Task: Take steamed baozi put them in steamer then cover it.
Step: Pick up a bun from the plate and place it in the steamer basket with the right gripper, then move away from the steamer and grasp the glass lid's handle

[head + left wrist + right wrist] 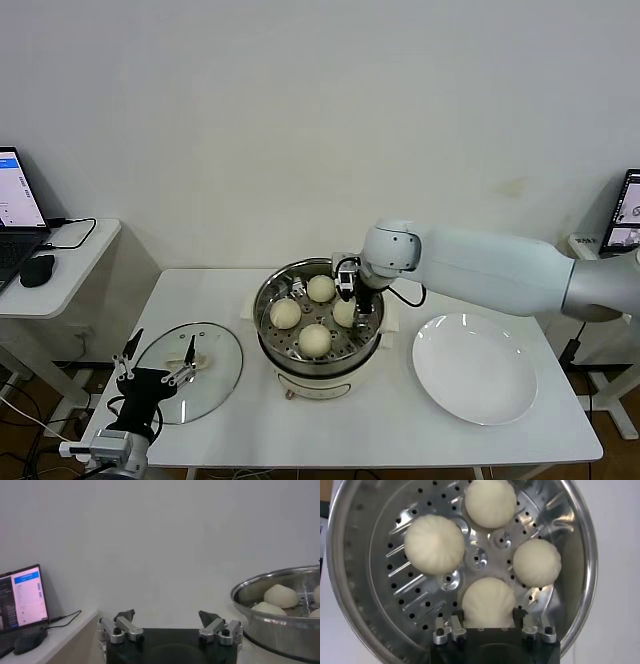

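The right gripper (489, 622) is sitting spread around a baozi (489, 602) in the steamer (275, 345); the left gripper (169, 625) is idling spread near the cover (215, 350)

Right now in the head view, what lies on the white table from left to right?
Left end effector → glass cover → steamer holding the baozi, right end effector inside it → white plate.

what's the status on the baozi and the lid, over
Right gripper open around fourth baozi on steamer tray. Left gripper open, idle near cover on the table. Nothing in the way.
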Controlling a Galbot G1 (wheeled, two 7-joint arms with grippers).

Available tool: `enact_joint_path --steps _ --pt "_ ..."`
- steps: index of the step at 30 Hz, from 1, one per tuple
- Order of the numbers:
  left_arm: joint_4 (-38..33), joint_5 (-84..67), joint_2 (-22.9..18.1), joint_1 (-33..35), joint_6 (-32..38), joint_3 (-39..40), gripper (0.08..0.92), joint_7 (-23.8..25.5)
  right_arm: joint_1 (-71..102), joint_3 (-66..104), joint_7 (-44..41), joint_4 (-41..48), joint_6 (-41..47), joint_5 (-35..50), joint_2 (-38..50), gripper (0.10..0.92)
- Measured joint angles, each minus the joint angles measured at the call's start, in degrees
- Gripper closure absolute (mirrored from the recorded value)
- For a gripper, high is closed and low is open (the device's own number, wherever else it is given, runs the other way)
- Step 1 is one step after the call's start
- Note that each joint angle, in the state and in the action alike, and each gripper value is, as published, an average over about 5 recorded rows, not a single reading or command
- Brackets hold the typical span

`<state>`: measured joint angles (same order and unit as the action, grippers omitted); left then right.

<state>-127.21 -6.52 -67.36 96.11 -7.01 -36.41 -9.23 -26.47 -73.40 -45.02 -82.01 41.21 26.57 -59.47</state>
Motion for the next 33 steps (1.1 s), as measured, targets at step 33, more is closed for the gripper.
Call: enact_joint_path --steps 33 --pt "1.8 0.4 -0.8 0.8 1.7 0.0 0.177 0.1 52.7 56.2 33.9 -22.3 -25.2 -0.1 19.6 0.203"
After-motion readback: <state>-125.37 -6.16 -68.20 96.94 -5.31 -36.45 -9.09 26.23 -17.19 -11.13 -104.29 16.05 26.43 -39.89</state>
